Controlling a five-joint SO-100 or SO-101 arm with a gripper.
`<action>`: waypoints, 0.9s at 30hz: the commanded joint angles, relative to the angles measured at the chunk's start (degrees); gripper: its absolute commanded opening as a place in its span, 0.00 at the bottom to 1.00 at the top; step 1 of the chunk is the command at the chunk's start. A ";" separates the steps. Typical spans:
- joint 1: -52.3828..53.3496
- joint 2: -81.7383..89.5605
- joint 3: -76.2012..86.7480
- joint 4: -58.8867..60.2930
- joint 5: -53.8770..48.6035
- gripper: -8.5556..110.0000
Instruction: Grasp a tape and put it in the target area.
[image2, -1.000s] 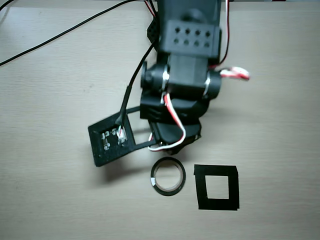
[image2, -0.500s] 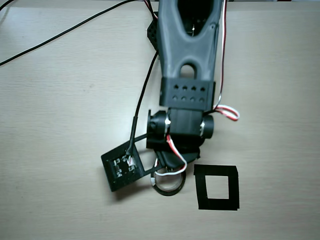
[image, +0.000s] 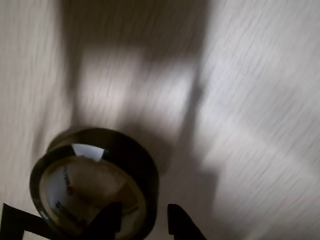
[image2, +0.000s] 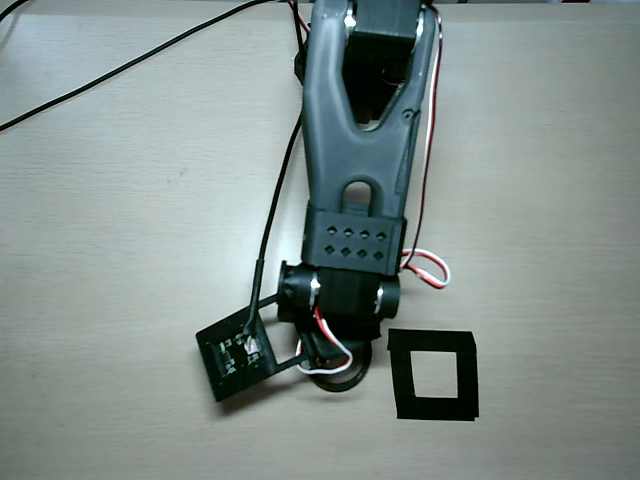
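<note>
The tape (image: 95, 175) is a dark-edged ring with a pale inner core, low and left in the wrist view. My gripper (image: 145, 217) is open around its rim, with one dark finger (image: 111, 220) inside the ring and the other outside it. In the overhead view only an arc of the tape (image2: 356, 378) shows under the gripper (image2: 338, 372). It lies just left of the target area (image2: 402, 376), a hollow black tape square with tan surface in its middle. The table in the wrist view is motion-blurred. I cannot tell whether the tape touches the table.
A black square board with wires (image2: 236, 356) hangs off the wrist to the left of the gripper in the overhead view. The dark arm (image2: 358, 150) reaches down from the top edge. A black cable (image2: 120, 70) crosses the upper left of the tan table.
</note>
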 joint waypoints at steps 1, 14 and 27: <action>0.26 -0.09 -3.08 -0.70 -0.44 0.15; -1.67 -2.37 -3.87 -1.76 -2.02 0.07; -8.09 0.53 -7.91 4.22 -3.69 0.07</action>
